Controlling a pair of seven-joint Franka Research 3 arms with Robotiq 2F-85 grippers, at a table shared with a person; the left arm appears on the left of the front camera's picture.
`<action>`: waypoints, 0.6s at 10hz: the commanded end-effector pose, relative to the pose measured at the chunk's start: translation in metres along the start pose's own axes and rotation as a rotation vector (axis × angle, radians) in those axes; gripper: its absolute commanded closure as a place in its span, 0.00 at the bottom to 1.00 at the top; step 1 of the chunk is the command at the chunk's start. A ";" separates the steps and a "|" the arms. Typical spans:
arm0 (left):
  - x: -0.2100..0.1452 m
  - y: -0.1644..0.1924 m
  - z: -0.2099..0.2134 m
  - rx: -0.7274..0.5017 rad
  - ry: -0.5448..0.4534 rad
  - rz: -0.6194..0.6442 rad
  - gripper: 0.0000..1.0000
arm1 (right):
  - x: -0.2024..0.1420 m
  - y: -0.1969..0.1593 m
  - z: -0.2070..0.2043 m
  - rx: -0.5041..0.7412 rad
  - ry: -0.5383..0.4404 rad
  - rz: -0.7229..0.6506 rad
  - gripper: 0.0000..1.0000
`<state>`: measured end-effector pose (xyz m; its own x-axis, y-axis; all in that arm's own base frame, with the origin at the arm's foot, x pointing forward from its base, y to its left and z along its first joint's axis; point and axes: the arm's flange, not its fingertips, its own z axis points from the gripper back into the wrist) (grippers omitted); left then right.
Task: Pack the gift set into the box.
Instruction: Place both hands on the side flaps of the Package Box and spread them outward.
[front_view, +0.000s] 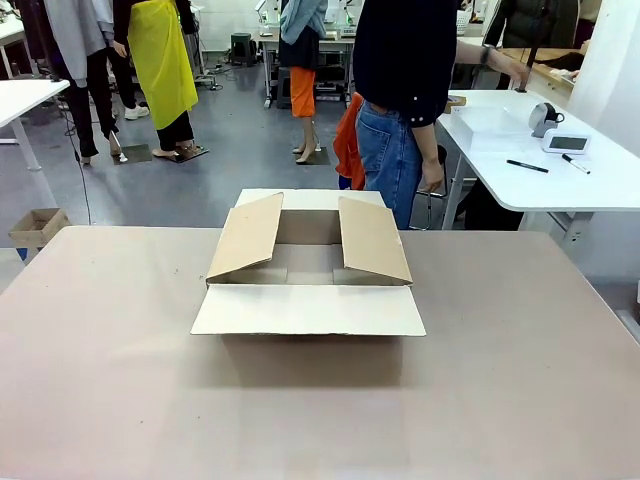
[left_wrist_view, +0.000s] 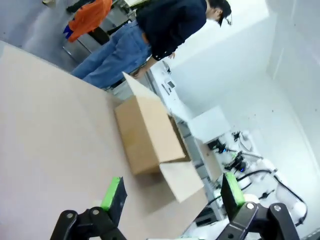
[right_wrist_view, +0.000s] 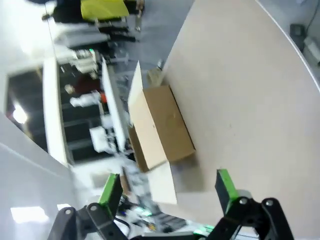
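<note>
Since the box sits open and looks empty, you've packed nothing yet; left gripper and right gripper gape wide, empty-handed.

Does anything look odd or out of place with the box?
On the box, the left flap and right flap lean inward over the opening, partly covering it. The near flap sticks outward above the table. No damage shows.
</note>
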<state>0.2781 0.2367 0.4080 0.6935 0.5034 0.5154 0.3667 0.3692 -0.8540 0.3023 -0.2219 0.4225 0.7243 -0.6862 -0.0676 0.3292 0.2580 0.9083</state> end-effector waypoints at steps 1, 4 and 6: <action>0.001 -0.003 0.019 0.028 0.044 -0.047 0.00 | -0.011 0.031 0.010 -0.066 0.049 0.138 0.00; 0.001 -0.003 0.019 0.028 0.044 -0.047 0.00 | -0.011 0.031 0.010 -0.066 0.049 0.138 0.00; -0.001 0.001 0.017 0.025 0.051 -0.012 0.00 | -0.011 0.031 0.010 -0.066 0.049 0.138 0.00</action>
<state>0.2622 0.2535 0.4077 0.7271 0.4548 0.5143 0.3515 0.3969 -0.8479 0.3026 -0.2106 0.4599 0.7851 -0.6191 0.0171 0.2800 0.3794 0.8818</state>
